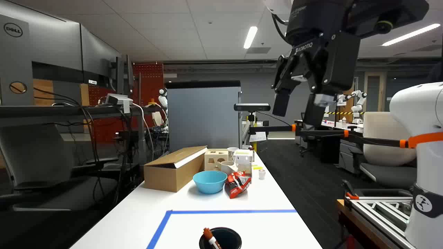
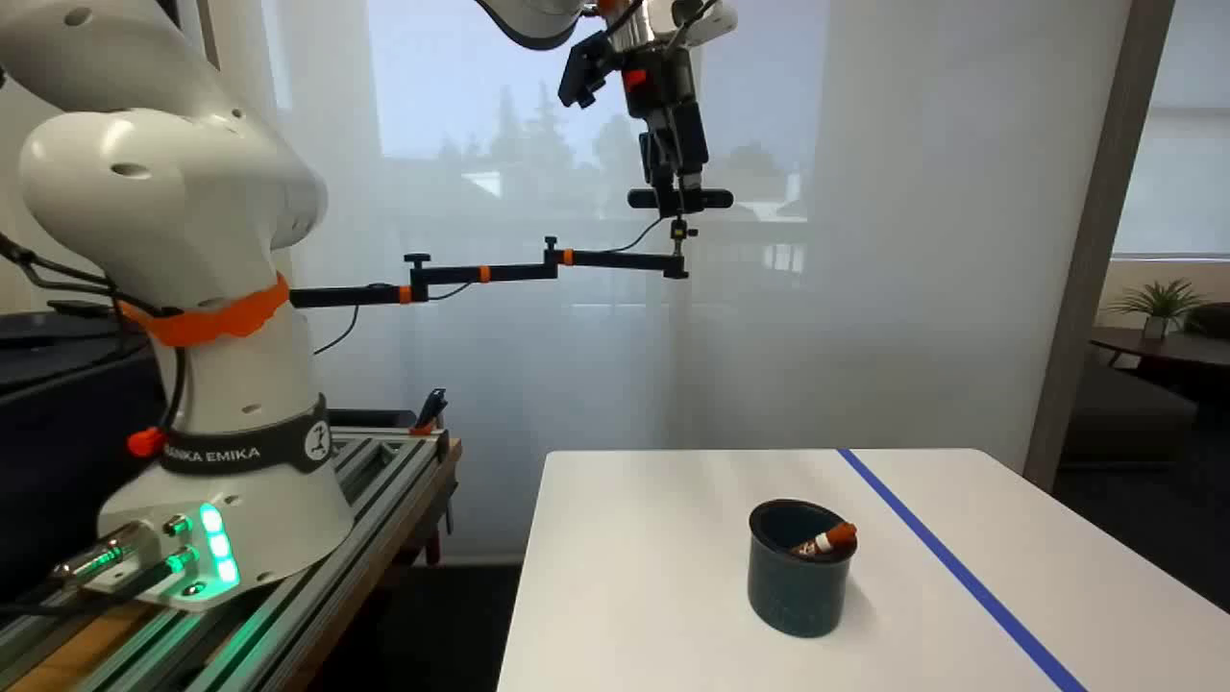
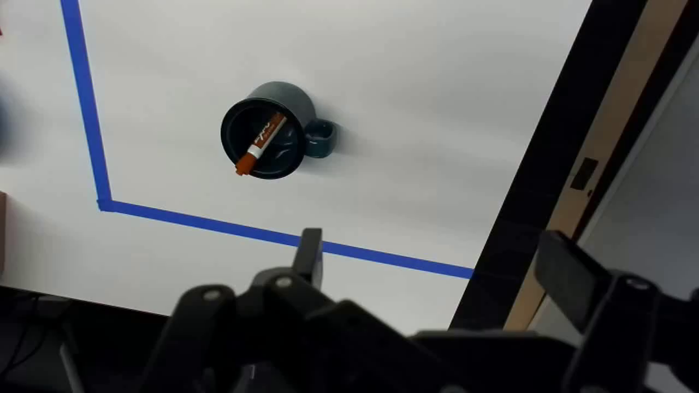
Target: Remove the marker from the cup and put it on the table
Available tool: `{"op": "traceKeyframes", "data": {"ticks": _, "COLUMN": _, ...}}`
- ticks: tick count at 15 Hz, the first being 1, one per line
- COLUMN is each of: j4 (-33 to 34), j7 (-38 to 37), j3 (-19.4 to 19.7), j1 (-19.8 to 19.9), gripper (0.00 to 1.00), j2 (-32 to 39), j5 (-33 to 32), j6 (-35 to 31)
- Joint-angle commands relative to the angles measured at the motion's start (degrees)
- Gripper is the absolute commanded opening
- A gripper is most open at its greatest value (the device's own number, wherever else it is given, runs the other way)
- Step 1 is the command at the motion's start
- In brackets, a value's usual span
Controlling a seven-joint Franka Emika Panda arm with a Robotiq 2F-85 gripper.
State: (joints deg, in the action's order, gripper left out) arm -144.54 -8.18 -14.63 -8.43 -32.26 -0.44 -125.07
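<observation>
"Where is the marker (image 3: pixel 262 142)?"

"It's inside the dark cup (image 2: pixel 796 588). All the views show it there. It leans to one side, and its orange-brown cap (image 3: pixel 247 164) sits up at the rim. A white band (image 3: pixel 254 150) goes around it."

"And where's the cup?"

"It stands upright on the white table (image 2: pixel 644 577). In an exterior view, blue tape (image 1: pixel 232 211) runs along its far side, and more tape is on its left. You can see the cup's little handle (image 3: pixel 321 136) in the wrist view."

"What about the gripper (image 1: pixel 296 116)?"

"It hangs up high, well apart from the cup and the table. Its two black fingers (image 1: pixel 313 116) are spread wide, with a big gap between them. The wrist view shows the gap too."

"What holds the gripper up?"

"A big white robot arm (image 2: pixel 192 211). In an exterior view it stands on the left, with green lights (image 2: pixel 219 545) shining low down. There's an orange band (image 2: pixel 216 319) around it, and a long black pole (image 2: pixel 509 273) sticks out to the right."

"What else is on the table?"

"Past the far tape there's a blue bowl (image 1: pixel 210 186). A red bag (image 1: pixel 239 185) lies just beside it on the right. A brown cardboard box (image 1: pixel 162 178) is on the left. Farther back is a pale box (image 1: pixel 215 157) with holes cut in it."
</observation>
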Motion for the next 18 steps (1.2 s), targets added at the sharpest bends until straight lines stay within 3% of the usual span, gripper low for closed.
{"op": "traceKeyframes", "data": {"ticks": 1, "j4": 0.1, "j7": -0.3, "j3": 0.6, "j1": -0.7, "gripper": 1.00, "j2": 0.1, "j5": -0.4, "j6": 0.2}}
{"op": "traceKeyframes", "data": {"ticks": 10, "j4": 0.0, "j7": -1.4, "j3": 0.1, "j1": 0.2, "gripper": 1.00, "j2": 0.8, "j5": -1.5, "j6": -0.3}}
{"op": "traceKeyframes", "data": {"ticks": 18, "j4": -4.1, "j7": -11.7, "j3": 0.0, "j1": 7.4, "gripper": 1.00, "j2": 9.7, "j5": -7.7, "j6": -17.1}}
